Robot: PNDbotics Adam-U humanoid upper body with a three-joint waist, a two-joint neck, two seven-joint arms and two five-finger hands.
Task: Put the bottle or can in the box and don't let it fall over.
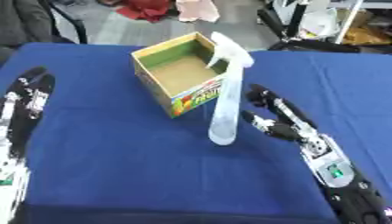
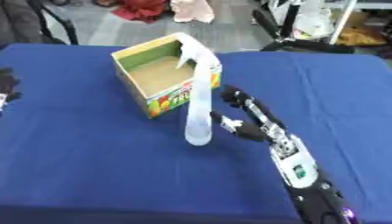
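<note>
Spray bottle (image 1: 224, 109) standing upright on the blue table (image 1: 115, 153), its base just in front of the near right corner of the open box (image 1: 177, 72), its trigger head level with and overlapping the box's right wall in both views. The bottle's long axis runs vertical, with a slight lean in the picture towards the top right in the left eye view; the nozzle points left, over the box opening. The right hand (image 2: 245, 120) lies just to the right of the bottle, fingers extended and spread towards it, thumb reaching for the lower body; the fingers are apart and hold nothing, and whether any fingertip touches the bottle cannot be told. The left hand (image 1: 29, 98) hovers open above the left edge of the table, well apart from bottle and box, so the right hand is plainly the nearer. The bottle thus lies to the left of the working hand, and the box lies beyond and to the left of the bottle; the coming move probably calls for closing round the tall, narrow body and lifting it over the near wall, where a tip is the likely fault. The box's front face carries a bright red, yellow and green print; its lettering reads "FRUIT". The box interior is bare brown card with green inner walls.
</note>
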